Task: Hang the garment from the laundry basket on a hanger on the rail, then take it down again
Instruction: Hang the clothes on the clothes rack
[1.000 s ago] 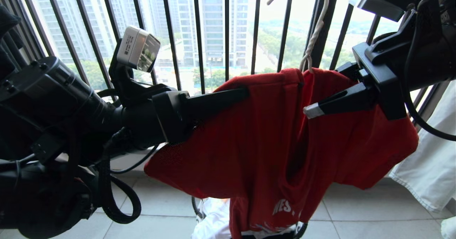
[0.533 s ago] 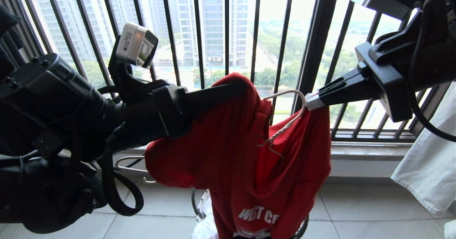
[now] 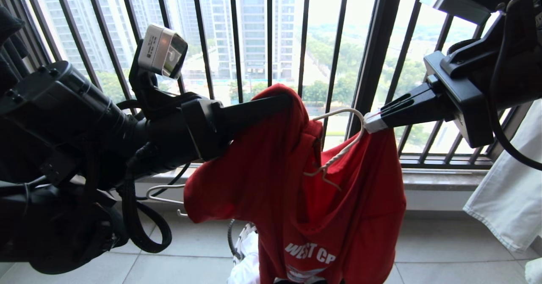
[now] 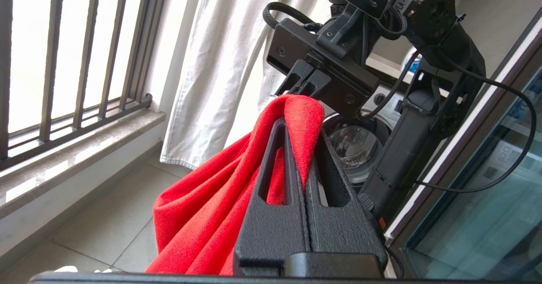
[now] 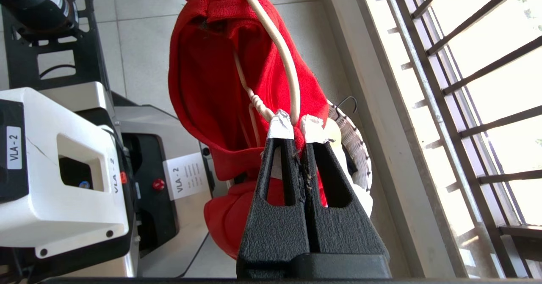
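Observation:
The red garment hangs bunched between my two grippers in front of the window railing. My left gripper is shut on a fold of the garment, with cloth draped over its fingertips. My right gripper is shut on the hook of the cream hanger, and a bit of red cloth is pinched in with it. In the right wrist view the hanger runs from the taped gripper tips into the garment. Below is the laundry basket. The rail is out of view.
The black window railing stands close behind. A pale garment hangs at the right. One end of the cream hanger sticks out of the garment's left side. White cloth lies in the basket. A washing machine and a glass door stand behind my right arm.
My right gripper was open beside the garment and has shut on the hanger's hook. The hook, which reached up out of frame, now sits lower, and the garment hangs narrower. My left grip is unchanged.

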Available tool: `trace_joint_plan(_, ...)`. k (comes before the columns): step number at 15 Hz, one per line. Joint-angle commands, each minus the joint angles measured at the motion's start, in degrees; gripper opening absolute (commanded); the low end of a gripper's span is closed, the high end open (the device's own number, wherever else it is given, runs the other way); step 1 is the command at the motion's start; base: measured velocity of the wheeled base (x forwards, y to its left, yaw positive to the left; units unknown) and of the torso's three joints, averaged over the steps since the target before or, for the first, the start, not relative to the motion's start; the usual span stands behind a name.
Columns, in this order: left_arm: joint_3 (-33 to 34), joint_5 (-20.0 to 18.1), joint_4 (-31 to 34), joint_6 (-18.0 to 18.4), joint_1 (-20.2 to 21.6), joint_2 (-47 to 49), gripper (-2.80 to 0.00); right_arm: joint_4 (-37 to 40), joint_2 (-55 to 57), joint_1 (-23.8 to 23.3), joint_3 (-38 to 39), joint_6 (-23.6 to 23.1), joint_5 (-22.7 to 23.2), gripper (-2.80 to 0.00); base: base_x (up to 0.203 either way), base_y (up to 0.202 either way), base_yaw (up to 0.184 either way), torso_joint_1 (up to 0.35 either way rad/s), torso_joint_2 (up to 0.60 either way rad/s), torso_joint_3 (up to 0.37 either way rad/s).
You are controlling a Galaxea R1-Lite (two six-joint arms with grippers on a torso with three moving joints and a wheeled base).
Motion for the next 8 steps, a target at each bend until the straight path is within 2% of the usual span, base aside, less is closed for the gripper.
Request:
trace_joint_plan(1,-1.0,-0.23,-0.43,-0.38,0.94,0.78,-2.8,0.25,0.08,0.11,0.09,-0.22,0.25,-2.8,0.0,0.0,0.0,0.0,0.0,0.0)
trace_joint_plan(8,-2.51,-0.14,-0.43,-0.29,2.18,3.5,-2.8,-0.41,2.41,-0.06,-0.39,-0.36,0.16,-2.8,0.0,0.0,0.0,0.0,0.0,0.0)
